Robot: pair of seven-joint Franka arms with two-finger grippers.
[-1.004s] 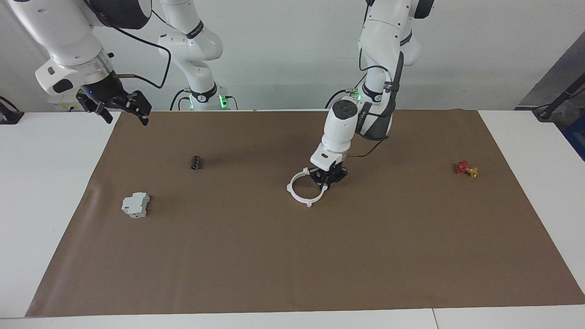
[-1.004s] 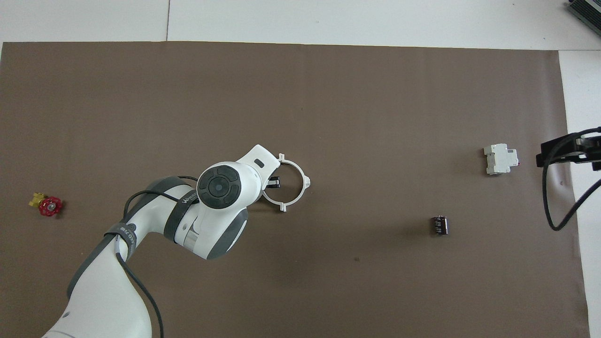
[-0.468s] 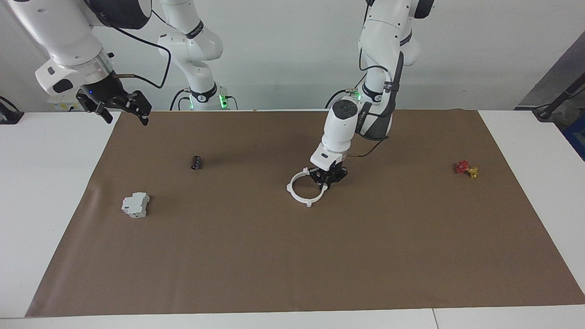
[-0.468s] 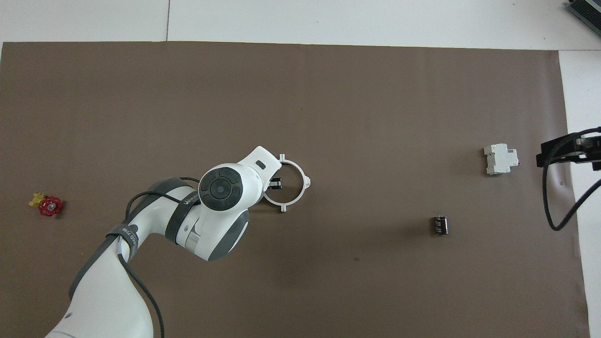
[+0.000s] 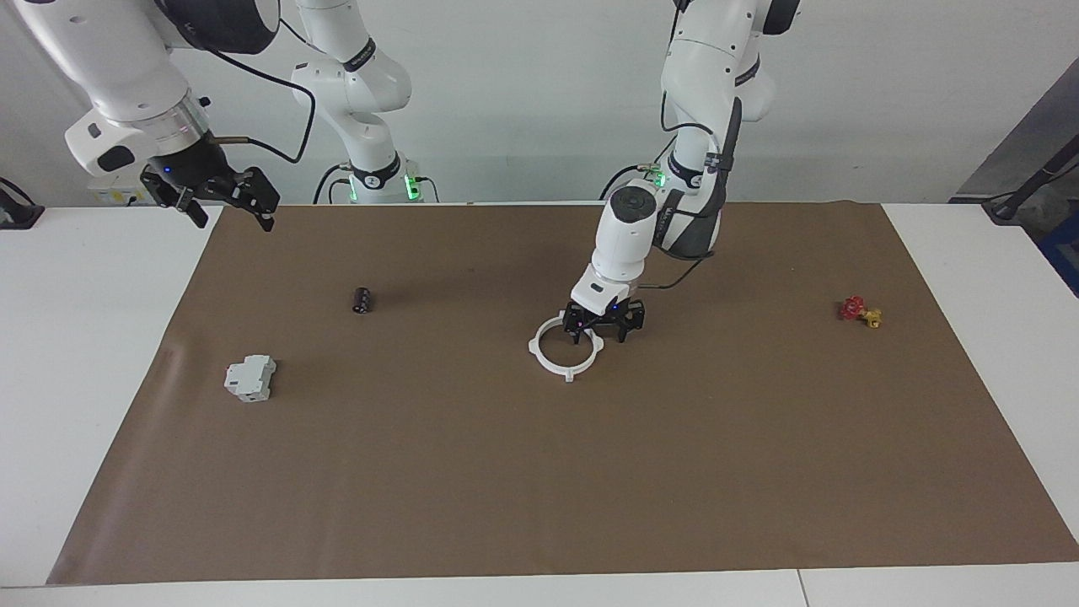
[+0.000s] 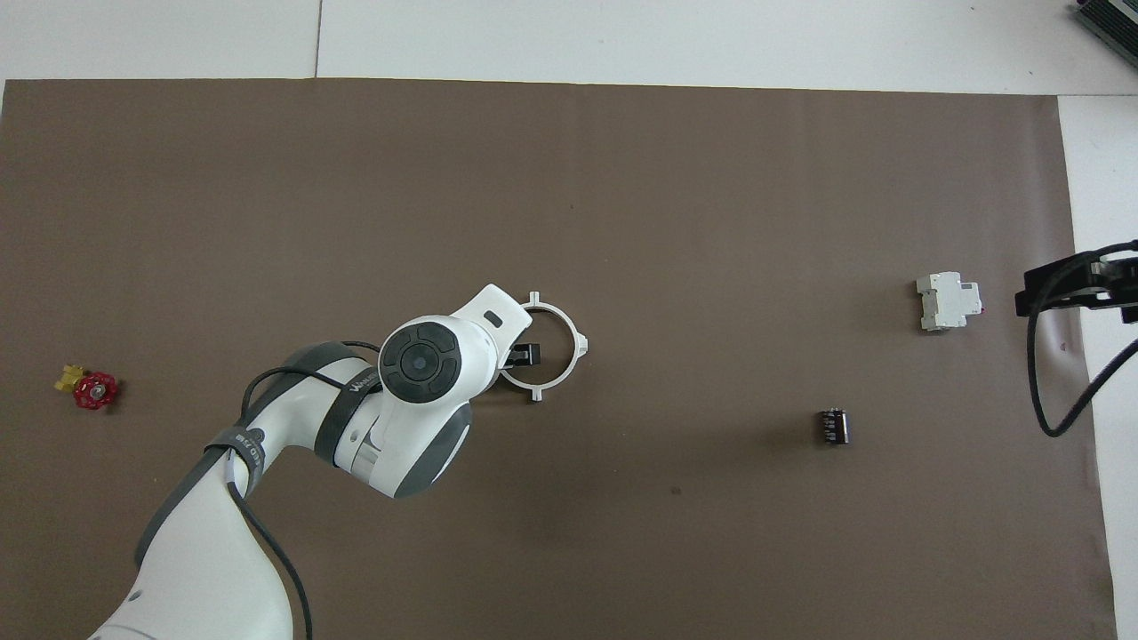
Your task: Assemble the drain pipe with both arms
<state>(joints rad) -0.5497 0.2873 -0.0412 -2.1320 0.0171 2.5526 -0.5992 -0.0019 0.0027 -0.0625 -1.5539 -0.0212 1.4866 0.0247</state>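
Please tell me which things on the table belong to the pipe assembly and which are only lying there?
Job:
drain pipe, a closed ring on the mat
left gripper, open, at the ring's rim
right gripper, waiting over the mat's edge

Lying about:
grey-white block
black cylinder
red-and-yellow valve

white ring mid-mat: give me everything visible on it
The ring is thin white plastic, a closed circle with small tabs sticking out around its rim. It lies flat on the brown mat, near the middle. The left gripper stands at its edge nearest the red-and-yellow valve, fingers spread astride the rim, one inside the ring, one outside. Whether they touch it cannot be told. No seam between halves shows.
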